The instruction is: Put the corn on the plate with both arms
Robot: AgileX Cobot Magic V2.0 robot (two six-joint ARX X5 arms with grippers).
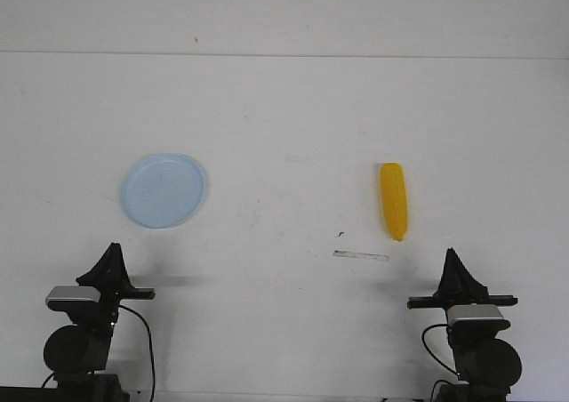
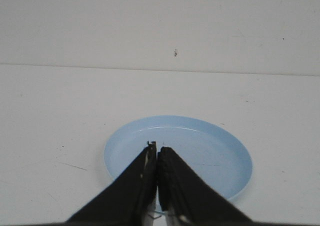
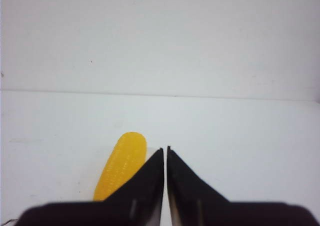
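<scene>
The left end effector (image 1: 112,253) sits low at the near left of the worktop (image 1: 284,135), its two black fingers (image 2: 142,178) pressed together with nothing between them, as the left wrist view shows. The right end effector (image 1: 453,260) sits at the near right, its fingers (image 3: 147,178) likewise brought together tip to tip, only a hairline slit between them, holding nothing. Both arms rest folded near the front edge, each with a grey-silver block behind its black pointed tip and a black cable curling down beside the base.

The plate (image 1: 164,190), pale blue, round and shallow, lies flat on the white worktop just ahead of the left end effector, and nothing lies in it. In the left wrist view the plate (image 2: 200,151) lies directly beyond the closed fingertips.

The corn (image 1: 393,199) lies on the worktop well apart from the plate, over on the right side, lengthwise away from the robot with its pointed end toward the near edge. It lies ahead of the right end effector and slightly to its left; the right wrist view shows the corn (image 3: 121,166) beside the fingers, partly hidden by them. A thin pale strip (image 1: 361,256) lies on the worktop near the corn's pointed end.
</scene>
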